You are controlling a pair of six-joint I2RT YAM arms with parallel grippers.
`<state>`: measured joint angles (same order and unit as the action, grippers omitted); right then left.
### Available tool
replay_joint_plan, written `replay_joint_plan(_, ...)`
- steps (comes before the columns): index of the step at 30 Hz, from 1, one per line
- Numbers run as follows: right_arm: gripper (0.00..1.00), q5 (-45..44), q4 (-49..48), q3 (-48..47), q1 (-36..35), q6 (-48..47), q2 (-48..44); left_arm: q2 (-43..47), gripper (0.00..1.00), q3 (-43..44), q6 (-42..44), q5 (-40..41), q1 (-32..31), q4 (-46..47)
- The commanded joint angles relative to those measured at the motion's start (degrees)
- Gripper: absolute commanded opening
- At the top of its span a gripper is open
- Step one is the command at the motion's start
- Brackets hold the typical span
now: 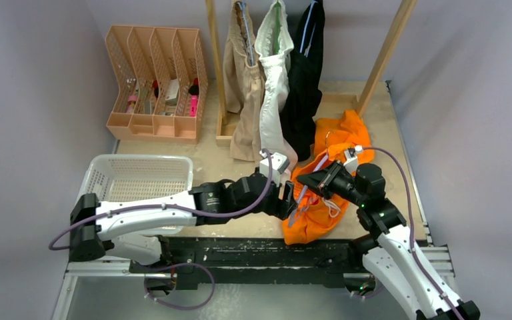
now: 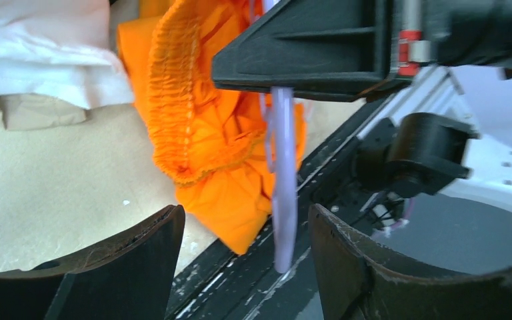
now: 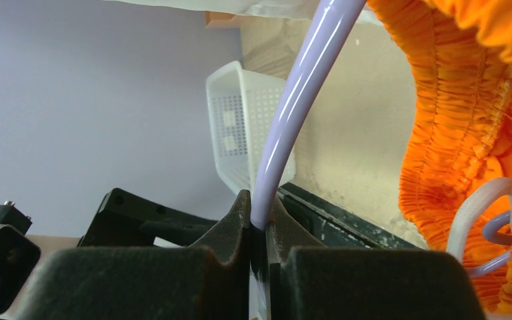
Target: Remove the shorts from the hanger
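The orange shorts (image 1: 320, 217) lie bunched on the table at the front right, still threaded on a lavender plastic hanger (image 1: 305, 190). My right gripper (image 3: 260, 210) is shut on the hanger's bar (image 3: 293, 107), beside the gathered orange waistband (image 3: 453, 133). My left gripper (image 2: 243, 213) is open just left of it. The hanger's end (image 2: 283, 193) hangs between its fingers, touching neither, with orange cloth (image 2: 213, 133) behind. The beige shorts (image 1: 243, 87), white shorts (image 1: 273, 80) and black shorts (image 1: 305, 87) hang on the rail at the back.
A white mesh basket (image 1: 137, 177) stands at the front left beside my left arm. A peach file organizer (image 1: 153, 83) sits at the back left. The wooden rack's slanted post (image 1: 383, 57) rises at the back right. The black table rail (image 2: 240, 280) runs under the grippers.
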<state>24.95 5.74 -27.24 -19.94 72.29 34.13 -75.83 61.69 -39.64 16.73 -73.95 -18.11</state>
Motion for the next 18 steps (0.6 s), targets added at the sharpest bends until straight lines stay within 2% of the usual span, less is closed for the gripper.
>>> replay_joint_plan(1, 0.0, -0.2, -7.5, -0.3, -0.4, 2.6, -1.1, 5.7, 0.68, -1.2, -0.3, -1.2, -0.8, 6.2)
replay_joint_plan(4, 0.0, -0.1, -9.0, -1.1, -0.4, 2.2, 0.1, 4.0, 0.68, -0.9, 0.3, -5.0, -0.8, 7.7)
replay_joint_plan(8, 0.0, 1.7, -11.1, -2.9, -0.4, 1.8, 1.8, -1.6, 0.68, 1.9, 1.0, -5.5, -0.8, 5.2)
replay_joint_plan(12, 0.0, 3.7, -12.3, -3.6, -0.4, 2.3, 2.0, -6.0, 0.63, 3.5, 1.5, -6.7, -0.8, 7.1)
replay_joint_plan(14, 0.0, 4.1, -12.1, -3.9, -0.4, 2.6, 1.5, -7.7, 0.57, 4.8, 1.7, -5.3, -0.8, 5.7)
replay_joint_plan(15, 0.0, 4.2, -11.4, -4.0, -0.4, 2.5, 1.1, -8.2, 0.51, 5.3, 1.7, -4.8, -0.8, 5.0)
replay_joint_plan(17, 0.0, 3.5, -8.7, -4.4, -0.4, 2.3, -0.1, -8.4, 0.36, 5.5, 1.7, -4.3, -0.8, 4.8)
replay_joint_plan(18, 0.01, 2.6, -7.1, -4.6, -0.4, 2.2, -0.8, -8.1, 0.24, 5.4, 1.6, -3.8, -0.8, 4.7)
